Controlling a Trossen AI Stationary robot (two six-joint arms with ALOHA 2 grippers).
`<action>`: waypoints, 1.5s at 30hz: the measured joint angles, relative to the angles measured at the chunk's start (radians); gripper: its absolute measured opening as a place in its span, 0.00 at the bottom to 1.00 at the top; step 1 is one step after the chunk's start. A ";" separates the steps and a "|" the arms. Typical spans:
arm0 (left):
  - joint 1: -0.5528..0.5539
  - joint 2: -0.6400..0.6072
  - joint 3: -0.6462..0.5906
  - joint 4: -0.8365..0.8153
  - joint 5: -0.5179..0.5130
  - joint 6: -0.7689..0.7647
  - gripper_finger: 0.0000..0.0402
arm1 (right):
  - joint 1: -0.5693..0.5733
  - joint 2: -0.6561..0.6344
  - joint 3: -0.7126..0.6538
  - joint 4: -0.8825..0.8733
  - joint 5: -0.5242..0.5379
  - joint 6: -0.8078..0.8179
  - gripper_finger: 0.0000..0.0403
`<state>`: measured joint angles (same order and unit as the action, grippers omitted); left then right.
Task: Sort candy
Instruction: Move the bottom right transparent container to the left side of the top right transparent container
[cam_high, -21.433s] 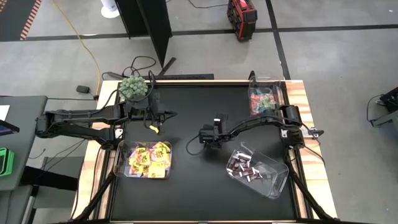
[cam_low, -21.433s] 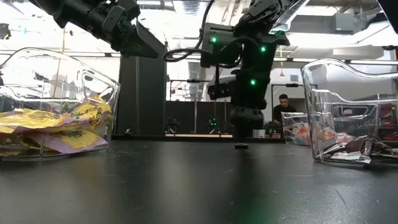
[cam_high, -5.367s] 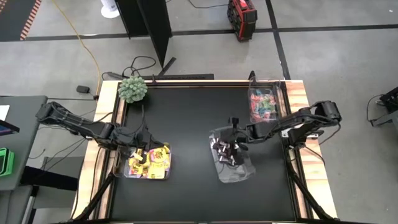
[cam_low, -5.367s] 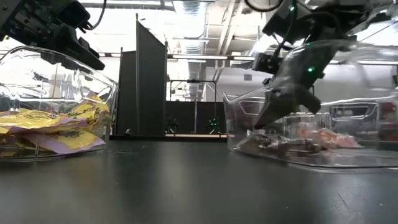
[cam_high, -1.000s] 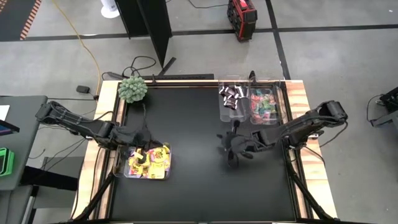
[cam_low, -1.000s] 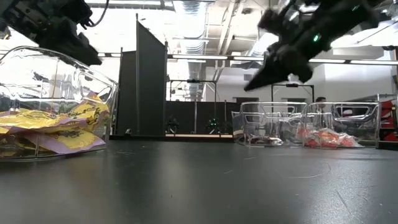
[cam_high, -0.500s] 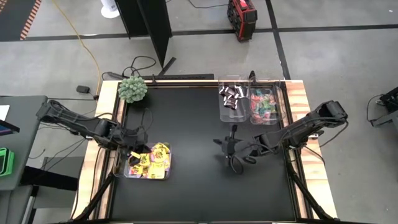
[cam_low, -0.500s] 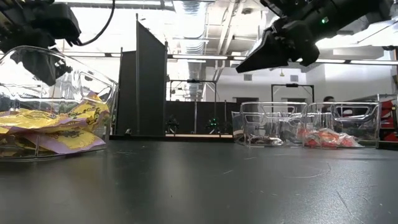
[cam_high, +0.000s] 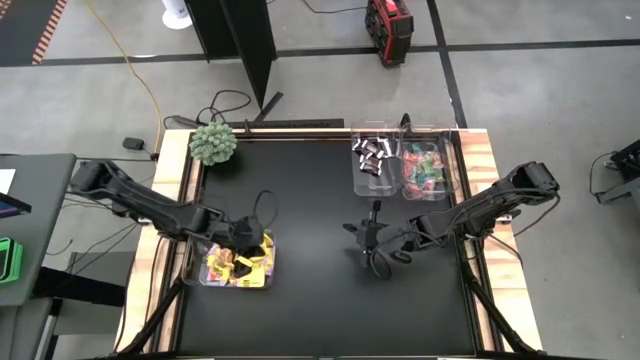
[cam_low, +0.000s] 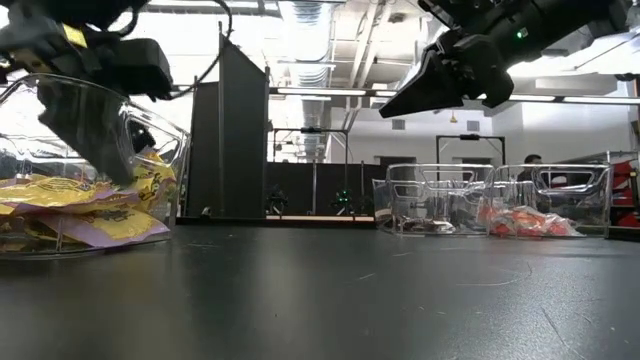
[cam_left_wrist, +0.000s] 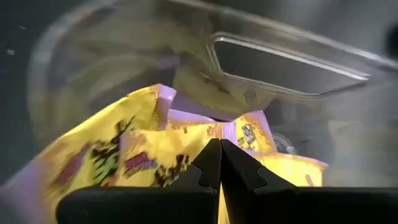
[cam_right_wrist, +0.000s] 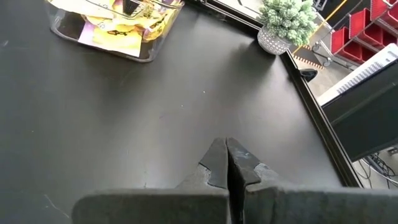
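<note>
Yellow candy packets (cam_high: 232, 262) fill a clear bin (cam_high: 271, 284) at the table's near left, also seen in the low view (cam_low: 90, 205). My left gripper (cam_high: 250, 240) is shut and dips into this bin from above, its tips (cam_left_wrist: 219, 149) right at the packets (cam_left_wrist: 143, 155). My right gripper (cam_high: 356, 232) hovers shut over the bare middle of the table, above the top (cam_low: 387, 110), pointing toward the left edge (cam_right_wrist: 226, 149). Dark mini bars (cam_high: 370, 152) and teal-and-pink sweets (cam_high: 425, 168) lie in two clear bins at the far right. My left gripper points slanting down into the bin, and its shut fingertips (cam_left_wrist: 214, 158) stand right at the top yellow packets (cam_left_wrist: 186, 140). I cannot tell whether they touch a packet.
A fuzzy green ball plant (cam_high: 214, 143) stands at the far left corner. The two far-right bins (cam_low: 430, 200) stand side by side against the back edge. Black table top (cam_high: 310, 300) lies bare between the bins. A person shows in the room beyond (cam_low: 530, 165).
My left gripper has gone toward the table's near edge and down, tipping steeply, from above the yellow bin's far rim into the bin. My right gripper has turned and tipped a little more level over the middle, then kept still. My left gripper has stayed shut; my right has closed.
</note>
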<state>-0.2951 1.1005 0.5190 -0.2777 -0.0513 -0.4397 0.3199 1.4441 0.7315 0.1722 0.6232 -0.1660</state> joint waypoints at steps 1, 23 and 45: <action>0.000 0.026 0.000 0.022 0.000 0.002 0.00 | -0.001 0.000 0.000 0.000 0.000 0.000 0.02; 0.186 0.425 0.180 0.364 -0.002 0.266 0.00 | -0.009 0.000 0.000 0.000 0.001 -0.026 0.02; 0.307 0.616 0.464 0.480 -0.007 0.492 0.03 | -0.006 0.000 0.000 -0.019 0.004 -0.025 0.02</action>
<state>0.0122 1.7167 0.9830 0.2027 -0.0582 0.0519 0.3140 1.4441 0.7315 0.1535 0.6270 -0.1908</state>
